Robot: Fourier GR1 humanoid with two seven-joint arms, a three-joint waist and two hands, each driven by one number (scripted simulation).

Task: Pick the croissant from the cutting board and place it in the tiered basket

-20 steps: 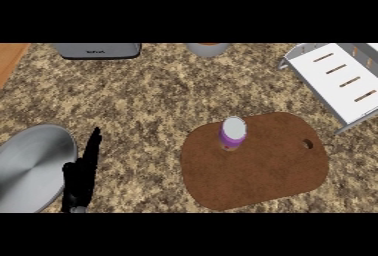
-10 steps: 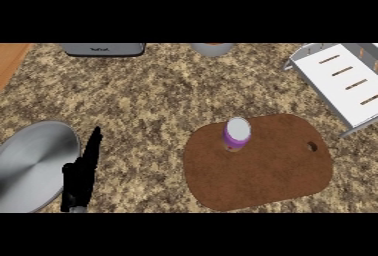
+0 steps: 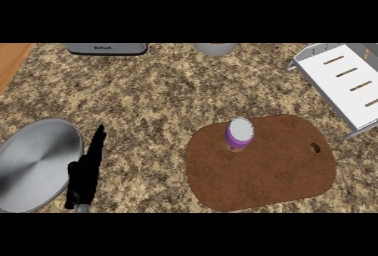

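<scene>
Since the earlier frame the view has slid slightly: the left hand [image 3: 86, 170] rests open, holding nothing, at lower left, and a white-topped cup [image 3: 239, 134], no croissant, stands on the cutting board [image 3: 266, 170].

A speckled brown granite counter [image 3: 170, 95] fills the view, with a wooden strip [image 3: 11, 62] at its upper left.

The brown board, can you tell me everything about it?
The board is dark brown and looks like wood, with rounded corners and a small hole near its right edge. It lies flat on the speckled counter, toward the lower right of the view. A small purple and white cup stands upright on its upper left part. No croissant shows on it. The white basket sits just past its upper right corner. No hand touches it.
</scene>
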